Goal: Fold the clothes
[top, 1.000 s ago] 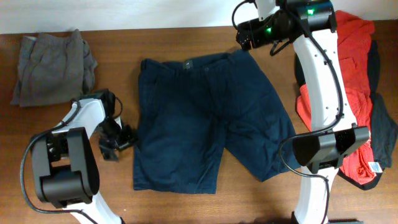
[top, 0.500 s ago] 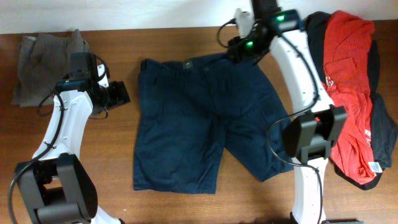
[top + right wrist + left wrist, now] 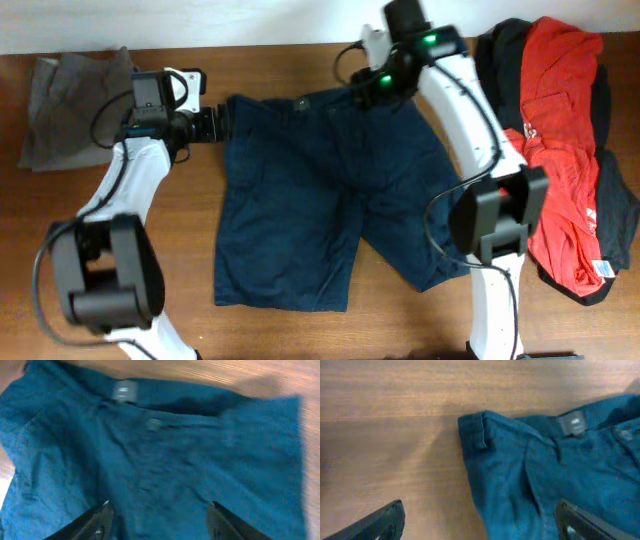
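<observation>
We see one brown wooden surface (image 3: 400, 320). One pair of dark blue shorts (image 3: 330, 190) lies flat in the middle of it. The waistband is at the far side and the two legs point to the near side. One red T-shirt (image 3: 560, 120) lies in a heap on the right. Black pieces (image 3: 615, 210) lie under and beside it, and we cannot count them. One grey garment (image 3: 70, 110) lies at the far left.

There are two claws. The left claw (image 3: 477, 510) is spread wide, and it is in the air near the left corner of the waistband. The right claw (image 3: 159, 506) is partly open, over the shorts just below the middle of the waistband. Neither claw holds anything.

We see one button (image 3: 153, 424) and one label (image 3: 121, 391) on the waistband.
</observation>
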You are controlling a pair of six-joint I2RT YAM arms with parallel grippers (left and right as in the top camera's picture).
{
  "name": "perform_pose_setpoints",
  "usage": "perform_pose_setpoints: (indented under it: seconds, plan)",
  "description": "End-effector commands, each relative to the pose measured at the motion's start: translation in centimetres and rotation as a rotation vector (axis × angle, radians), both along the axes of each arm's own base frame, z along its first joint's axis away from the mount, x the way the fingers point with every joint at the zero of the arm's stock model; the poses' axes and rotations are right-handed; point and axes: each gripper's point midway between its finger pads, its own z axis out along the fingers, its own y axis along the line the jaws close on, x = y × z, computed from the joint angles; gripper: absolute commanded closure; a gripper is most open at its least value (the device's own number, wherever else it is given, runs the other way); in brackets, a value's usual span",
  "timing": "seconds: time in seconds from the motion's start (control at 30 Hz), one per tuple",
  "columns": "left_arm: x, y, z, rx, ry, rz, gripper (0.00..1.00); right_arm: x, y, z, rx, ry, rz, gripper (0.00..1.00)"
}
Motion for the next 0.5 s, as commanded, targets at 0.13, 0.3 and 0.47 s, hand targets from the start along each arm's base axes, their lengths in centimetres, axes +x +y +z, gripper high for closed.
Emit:
perform_pose_setpoints:
  seconds: [0.13,0.3,0.47]
  plan:
    - [1.7,-1.8,-4.6,-0.017,-0.010,-0.101,0.05,-0.2,-4.7,5.1,0.039,-0.048,-0.094,0.35]
    - [3.3,-4.1,-5.5,-0.066,-0.087,-0.172,0.10,-0.5,-5.4,4.9,0.032,-0.029,-0.100,0.36]
    - [4.3,-6.3,-5.6,-0.094,-0.150,-0.222,0.47,-0.6,-5.4,4.8,0.031,-0.027,-0.100,0.40]
